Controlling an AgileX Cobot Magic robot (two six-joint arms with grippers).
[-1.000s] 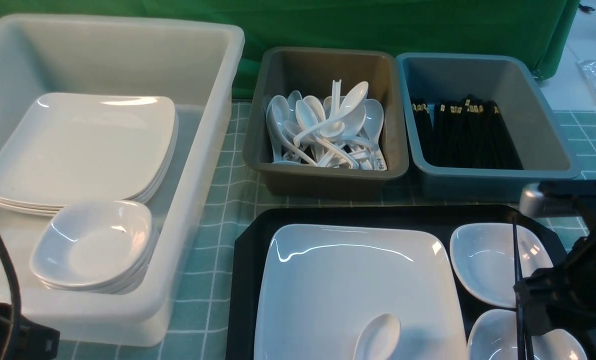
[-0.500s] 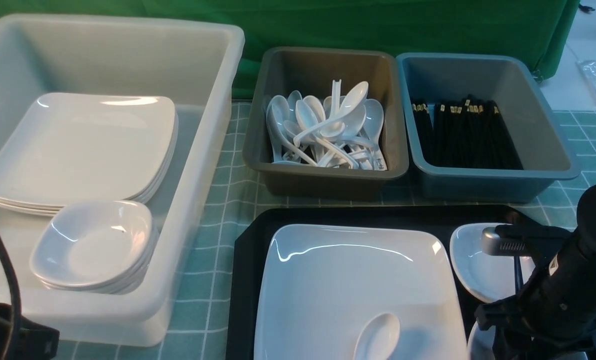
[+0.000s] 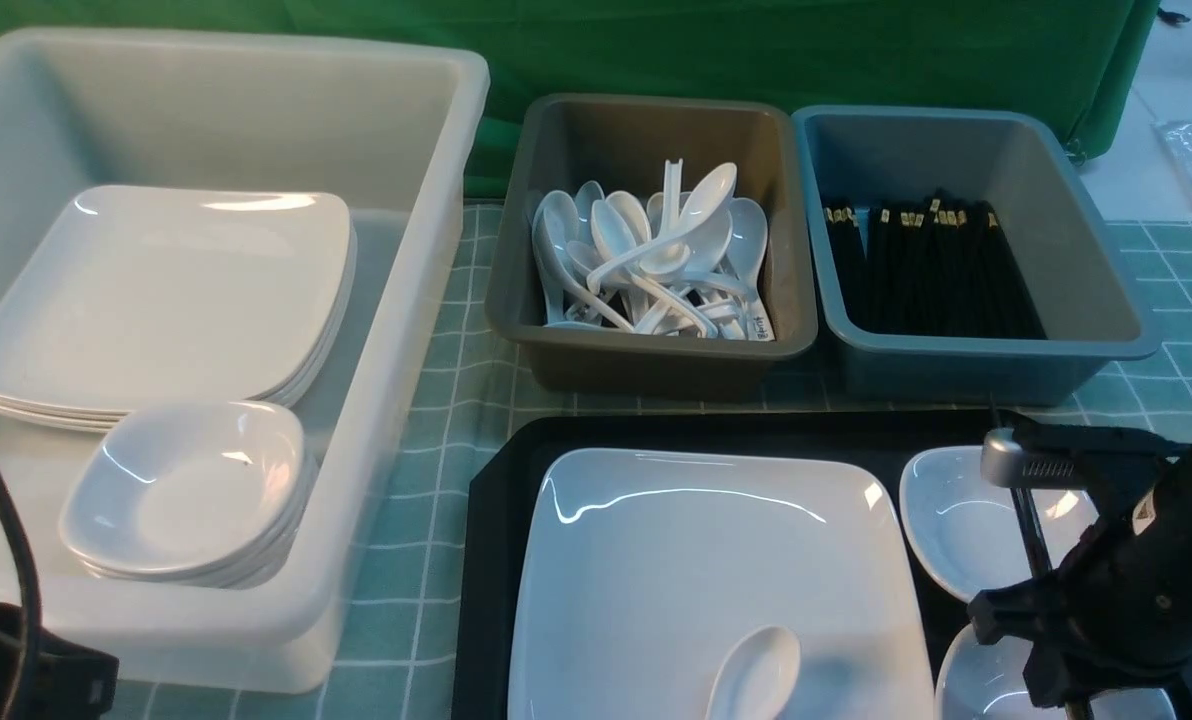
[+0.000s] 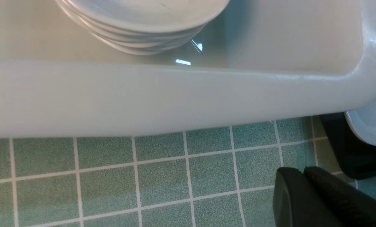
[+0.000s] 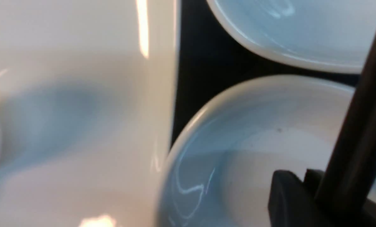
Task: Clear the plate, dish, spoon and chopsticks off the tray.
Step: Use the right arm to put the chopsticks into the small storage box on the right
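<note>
Right fingers (image 5: 285, 195) look pinched on the black chopsticks (image 5: 361, 126), low over the nearer dish (image 3: 986, 685) at the tray's right end. Left fingers (image 4: 301, 195) are pressed together and empty above the counter (image 4: 112, 176), off the left side of the tray (image 3: 491, 520). Nothing appears cleared yet. On the tray, the plate (image 3: 696, 570) fills the middle with the spoon (image 3: 756, 675) lying on it, and the farther dish (image 3: 956, 520) sits right of the plate. The chopsticks are likely going first, to the blue tub (image 3: 986, 352) beyond the tray.
</note>
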